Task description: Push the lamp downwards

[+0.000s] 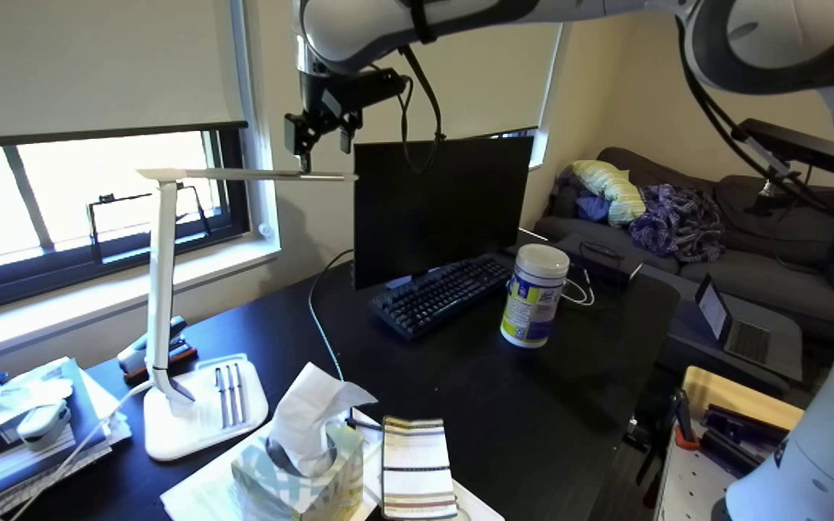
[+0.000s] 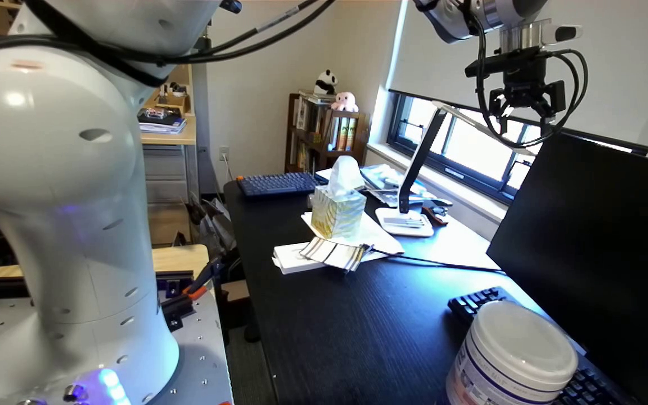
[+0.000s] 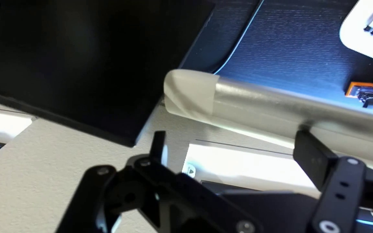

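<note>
The white lamp [image 1: 161, 275] stands upright on the desk in both exterior views, also here [image 2: 421, 160]. Its long thin light bar [image 1: 243, 174] extends roughly level from the stem top toward the monitor. The bar [image 3: 270, 110] crosses the wrist view, with part of the lamp base [image 3: 361, 35] at the upper right. My gripper [image 1: 325, 150] is over the bar's free end, pointing down, fingers wide apart and nothing between them. It also shows here [image 2: 525, 125]. In the wrist view [image 3: 230, 136], the right finger's tip meets or almost meets the bar; contact is not certain.
A black monitor [image 1: 439, 210] stands close beside the bar's end. A keyboard [image 1: 446, 293] and a wipes canister [image 1: 535, 297] are in front of it. A tissue box [image 1: 301, 470] is near the lamp base. A window [image 1: 98, 202] is behind the lamp.
</note>
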Controlling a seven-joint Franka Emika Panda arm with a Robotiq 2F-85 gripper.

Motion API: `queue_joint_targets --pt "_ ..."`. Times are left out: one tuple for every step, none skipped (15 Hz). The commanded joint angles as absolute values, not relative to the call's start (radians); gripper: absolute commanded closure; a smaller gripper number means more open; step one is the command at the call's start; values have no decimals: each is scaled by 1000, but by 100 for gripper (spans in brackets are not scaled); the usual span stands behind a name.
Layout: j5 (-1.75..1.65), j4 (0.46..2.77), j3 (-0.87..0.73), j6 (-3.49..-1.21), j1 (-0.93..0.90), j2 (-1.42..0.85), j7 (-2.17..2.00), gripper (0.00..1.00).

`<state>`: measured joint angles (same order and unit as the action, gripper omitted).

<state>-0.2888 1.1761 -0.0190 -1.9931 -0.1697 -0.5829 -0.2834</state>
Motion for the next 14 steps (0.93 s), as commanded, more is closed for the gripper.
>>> queue_joint_targets --pt "-277 1147 -21 -1963 -191 -610 -272 0" --pt "-277 1146 -19 -1961 -197 -615 -271 0" --pt "-278 1145 -18 -1961 -203 -620 -270 0" --pt "-278 1144 -17 -1959 -209 -626 -269 0" --pt "-278 1144 -16 -1957 -215 -631 -268 0" --pt "-279 1143 -16 -1958 -220 -637 -267 0" --pt "-278 1141 -15 -1956 -225 -643 -266 0" --pt "-278 1140 -15 -1954 -229 -649 -265 0" --pt "-276 1141 -15 -1952 -232 -654 -264 0" --pt "-273 1142 -13 -1951 -234 -658 -262 0" --pt "-270 1143 -12 -1950 -234 -664 -261 0" --pt "-266 1142 -10 -1946 -234 -671 -258 0" --pt "-264 1139 -9 -1940 -235 -678 -258 0" --pt "-260 1138 -7 -1937 -234 -684 -256 0"
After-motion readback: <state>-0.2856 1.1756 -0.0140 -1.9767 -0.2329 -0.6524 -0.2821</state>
